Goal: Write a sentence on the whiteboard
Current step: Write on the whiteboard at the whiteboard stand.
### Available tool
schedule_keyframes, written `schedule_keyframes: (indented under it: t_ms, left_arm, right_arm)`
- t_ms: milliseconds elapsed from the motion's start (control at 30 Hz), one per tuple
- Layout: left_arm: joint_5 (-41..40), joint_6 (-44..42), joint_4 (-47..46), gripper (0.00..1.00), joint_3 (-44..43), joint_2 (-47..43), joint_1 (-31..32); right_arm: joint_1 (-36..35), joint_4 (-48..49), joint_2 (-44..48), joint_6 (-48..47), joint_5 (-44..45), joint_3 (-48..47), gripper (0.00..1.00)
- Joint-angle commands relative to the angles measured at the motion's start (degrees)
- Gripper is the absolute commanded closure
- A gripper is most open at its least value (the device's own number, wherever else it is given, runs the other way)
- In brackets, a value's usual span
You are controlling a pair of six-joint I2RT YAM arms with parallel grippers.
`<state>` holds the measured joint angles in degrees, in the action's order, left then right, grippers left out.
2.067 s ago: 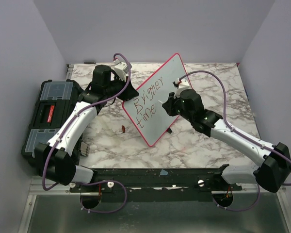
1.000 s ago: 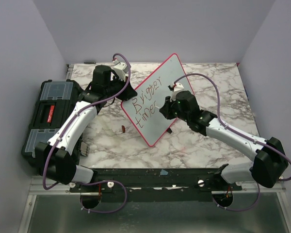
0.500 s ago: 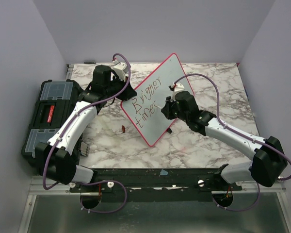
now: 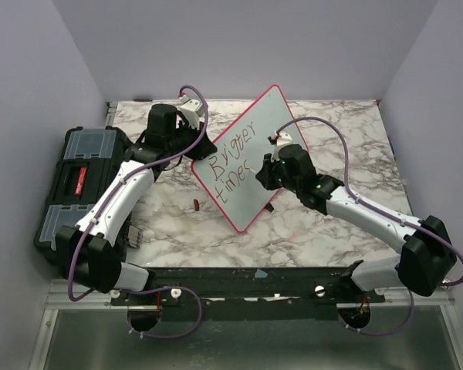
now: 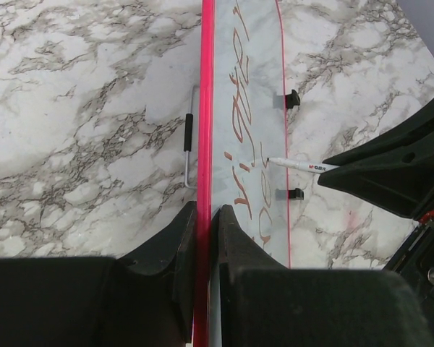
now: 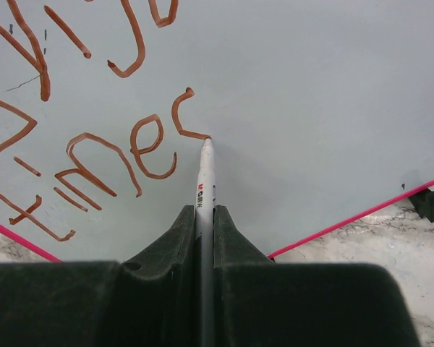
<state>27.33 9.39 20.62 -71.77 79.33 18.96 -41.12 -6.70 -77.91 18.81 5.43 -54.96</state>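
The whiteboard [image 4: 251, 158] stands tilted on the marble table, pale surface in a thin red-pink frame. My left gripper [image 5: 205, 217] is shut on its frame edge [image 5: 206, 108], one jaw on each face. The sentence [image 4: 231, 160] reads "Brigter" with "time" and a half-drawn "s" below it in reddish-brown marker [image 6: 116, 155]. My right gripper [image 6: 204, 217] is shut on a white marker pen [image 6: 205, 181]. Its tip touches the board at the end of the half-drawn "s" [image 6: 188, 116]. The pen [image 5: 304, 166] also shows in the left wrist view, pointing at the board face.
A black toolbox [image 4: 81, 189] with clear lid compartments sits at the table's left edge. A small dark red cap [image 4: 196, 205] lies on the marble by the board's lower corner. Two black clips [image 5: 292, 99] stick out at the board's far edge. A wire stand [image 5: 189, 144] props its back.
The word on the second line grew from "time" to "time" with a half-drawn "s". My right gripper moved slightly with the pen along the board. The left arm and board stayed still.
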Motion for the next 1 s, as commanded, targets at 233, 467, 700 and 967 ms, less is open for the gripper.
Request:
schedule_keyframes:
  t_ms: [233, 467, 700, 967]
  left_arm:
    - [-1.58, -4.85, -1.86, 1.00, -1.49, -1.21, 0.46]
    - [-1.52, -4.89, -2.14, 1.00, -1.29, -1.24, 0.46]
    - [-2.02, -5.02, -2.42, 1.00, -0.33, -1.59, 0.46]
    - [-2.11, -5.04, -2.71, 1.00, 0.48, -2.24, 0.46]
  right_arm:
    - [-0.45, -2.04, -2.22, 1.54, -8.53, 1.08, 0.99]
    - [-0.45, -2.35, -2.88, 1.97, -10.76, 0.18, 0.99]
    - [-0.44, -1.48, 0.98, 2.88, -10.08, -1.73, 0.99]
    - [-0.45, -5.11, 8.09, 3.09, -4.49, -4.06, 0.99]
